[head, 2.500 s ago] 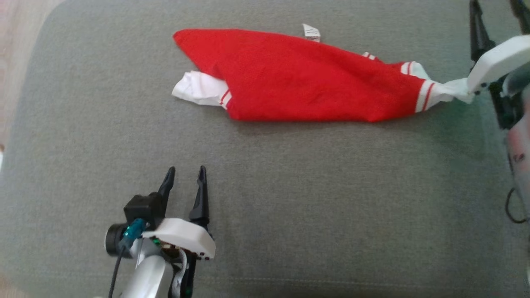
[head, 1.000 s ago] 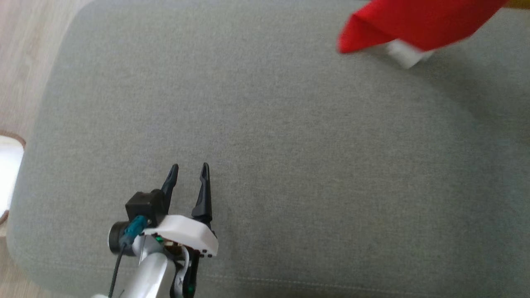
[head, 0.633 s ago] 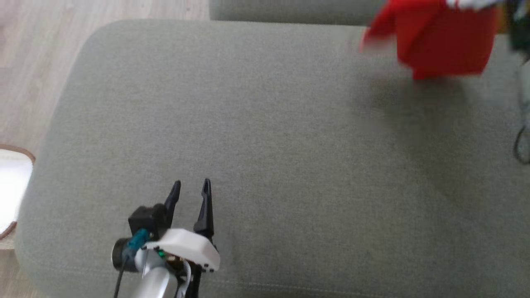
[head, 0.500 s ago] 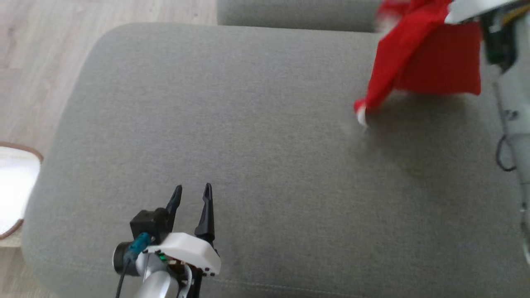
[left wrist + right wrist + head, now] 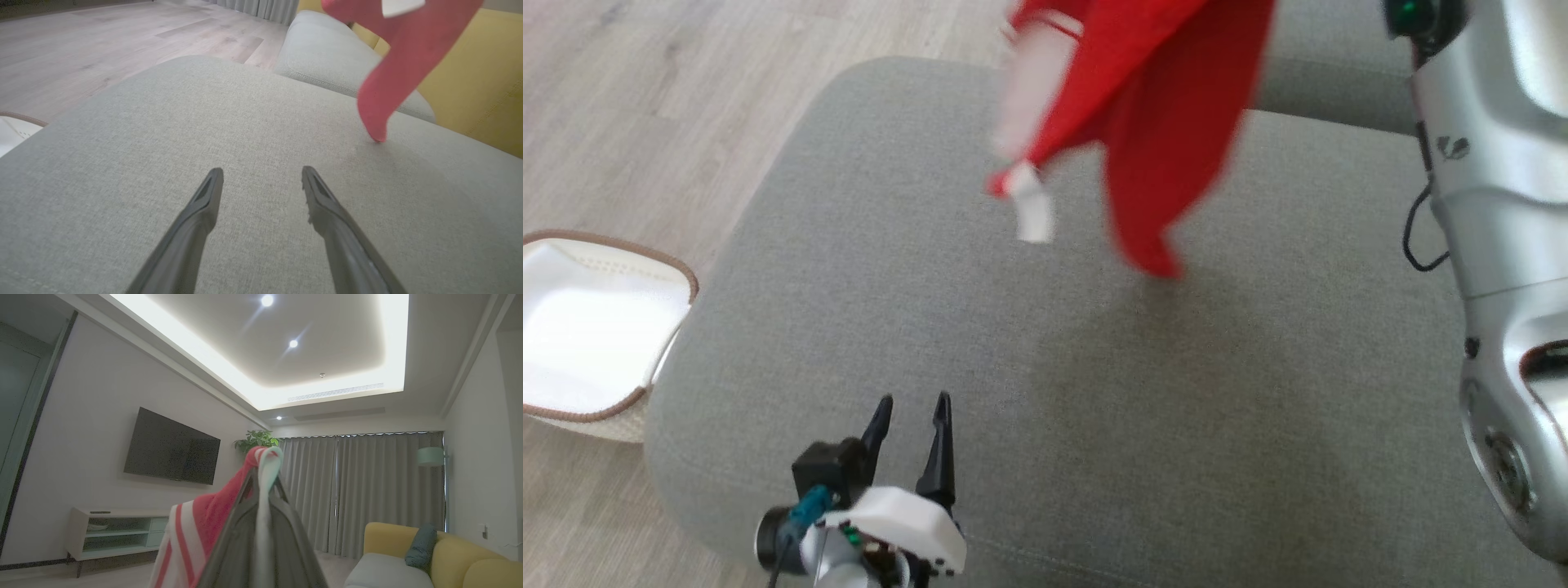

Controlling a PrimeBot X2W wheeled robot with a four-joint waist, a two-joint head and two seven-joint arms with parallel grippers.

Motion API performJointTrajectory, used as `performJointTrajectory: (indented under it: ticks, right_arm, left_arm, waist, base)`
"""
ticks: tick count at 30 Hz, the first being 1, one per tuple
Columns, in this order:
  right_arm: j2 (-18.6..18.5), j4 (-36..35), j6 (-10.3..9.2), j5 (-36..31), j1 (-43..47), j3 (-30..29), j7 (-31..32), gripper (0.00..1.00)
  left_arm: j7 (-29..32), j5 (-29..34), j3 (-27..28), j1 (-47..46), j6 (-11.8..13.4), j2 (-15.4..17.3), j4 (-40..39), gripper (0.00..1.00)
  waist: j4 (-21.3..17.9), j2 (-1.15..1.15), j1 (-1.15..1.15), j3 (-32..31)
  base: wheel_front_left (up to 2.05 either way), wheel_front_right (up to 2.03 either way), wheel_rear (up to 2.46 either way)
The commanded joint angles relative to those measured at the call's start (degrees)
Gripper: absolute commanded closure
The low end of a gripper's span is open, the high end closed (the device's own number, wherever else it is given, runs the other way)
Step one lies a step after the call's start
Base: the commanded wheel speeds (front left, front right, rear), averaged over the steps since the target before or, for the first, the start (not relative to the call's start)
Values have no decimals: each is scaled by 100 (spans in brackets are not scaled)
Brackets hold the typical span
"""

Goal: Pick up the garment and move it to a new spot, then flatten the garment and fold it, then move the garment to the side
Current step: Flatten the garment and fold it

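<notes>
The head camera is looking steeply down from above onto the grey cushion, with the left gripper sitting at the lower left of the frame and the wooden floor showing at upper left. The left wrist camera is skimming low and close across that same cushion, sharing the hanging red garment at its upper right. The right wrist camera is tilting upward past the right gripper toward the ceiling, sharing the yellow sofa with the left wrist view.

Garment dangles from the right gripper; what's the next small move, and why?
Probably lower the right gripper to lay the garment on the cushion: it hangs bunched from that shut gripper, lowest corner about at the cushion, with the left gripper open nearby.
</notes>
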Motion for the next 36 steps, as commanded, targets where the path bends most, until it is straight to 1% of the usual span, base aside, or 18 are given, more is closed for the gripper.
performJointTrajectory:
  ticks: [1,5,9,11,13,14,15,16,19,20,21,25,28,33,36]
  right_arm:
    - [141,45,37,-166,-141,-221,-19,100]
    - [85,717,37,-490,237,-748,-19,100]
    - [-283,1347,37,-727,977,-1335,-19,100]
    - [-485,1562,37,-806,1443,-1753,-19,100]
    - [-609,1764,37,-890,1913,-2138,-19,100]
    - [-638,1828,37,-951,2137,-2294,-19,100]
    - [-638,1828,37,-951,2137,-2294,-19,100]
    - [-630,1880,37,-1019,2342,-2413,-19,100]
    - [-514,1951,37,-1178,2834,-2748,-19,100]
    - [-434,1938,37,-1164,2923,-2874,-19,44]
    - [-355,1852,37,-1210,2998,-2916,-19,0]
    - [-30,1272,37,-1312,3239,-2738,-19,0]
    - [118,798,37,-1195,3428,-2487,-19,0]
    - [194,220,37,-776,3736,-1904,-19,0]
    - [199,-40,37,-362,3848,-1477,-19,0]
  left_arm:
    - [-31,-4,203,-120,39,31,-208,0]
    - [-31,17,256,-140,52,31,-264,0]
    - [-31,47,286,-261,47,31,-312,0]
    - [-31,85,294,-350,41,31,-324,0]
    - [-31,123,308,-454,27,31,-329,0]
    - [-31,142,313,-507,17,31,-326,0]
    - [-31,142,313,-507,17,31,-326,0]
    - [-31,162,323,-559,10,31,-321,0]
    - [-31,233,343,-694,-29,31,-299,0]
    - [-31,255,355,-731,-41,31,-292,0]
    - [-31,263,374,-763,-45,31,-291,0]
    - [-31,298,435,-892,-63,31,-307,0]
    - [-31,300,449,-1000,-82,31,-329,0]
    - [-31,332,313,-1264,-167,31,-314,0]
    - [-31,392,175,-1469,-228,31,-175,0]
  waist:
    - [-16,0,0,6]
    - [-259,0,0,116]
    - [-595,0,0,319]
    - [-754,0,0,435]
    - [-892,0,0,555]
    - [-953,0,0,605]
    - [-953,0,0,605]
    - [-1018,0,0,662]
    - [-1183,0,0,776]
    - [-1234,0,0,803]
    - [-1285,0,0,824]
    - [-1483,0,0,901]
    - [-1608,0,0,946]
    - [-1801,0,0,1069]
    - [-1923,0,0,1184]
  base:
    - [0,0,0]
    - [0,0,0]
    - [0,0,0]
    - [0,0,0]
    - [0,0,0]
    - [0,0,0]
    - [0,0,0]
    - [0,0,0]
    - [0,0,0]
    - [0,0,0]
    - [0,0,0]
    - [0,0,0]
    - [0,0,0]
    - [0,0,0]
    - [0,0,0]
